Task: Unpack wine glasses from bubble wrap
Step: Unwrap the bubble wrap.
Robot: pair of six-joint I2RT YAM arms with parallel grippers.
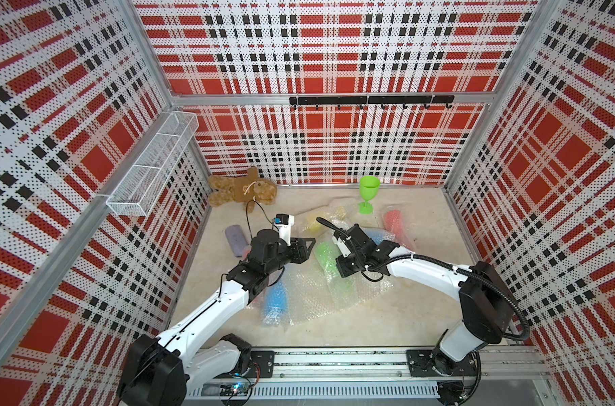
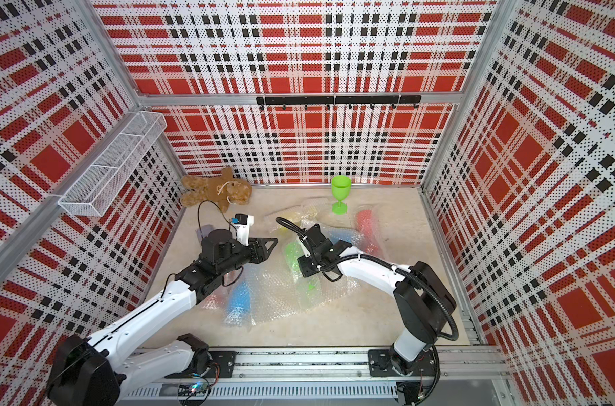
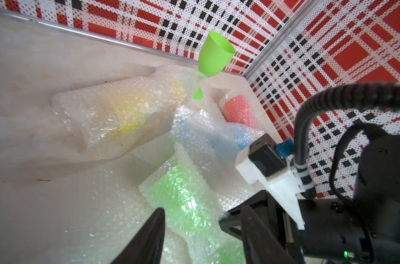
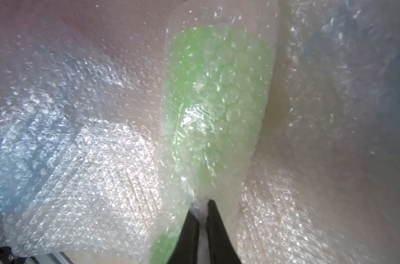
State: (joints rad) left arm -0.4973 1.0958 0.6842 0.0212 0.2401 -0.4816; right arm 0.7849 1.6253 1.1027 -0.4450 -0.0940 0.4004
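One green wine glass stands bare and upright near the back wall. Several others lie wrapped in bubble wrap on the table: a green one in the middle, a blue one in front, a yellow one and a red one behind. My right gripper is shut on a pinch of the wrap at the green bundle's narrow end. My left gripper hangs open well above the table, to the left of that bundle, holding nothing.
A brown teddy bear lies in the back left corner, with a grey oblong case beside my left arm. A white wire basket hangs on the left wall and a black hook rail on the back wall.
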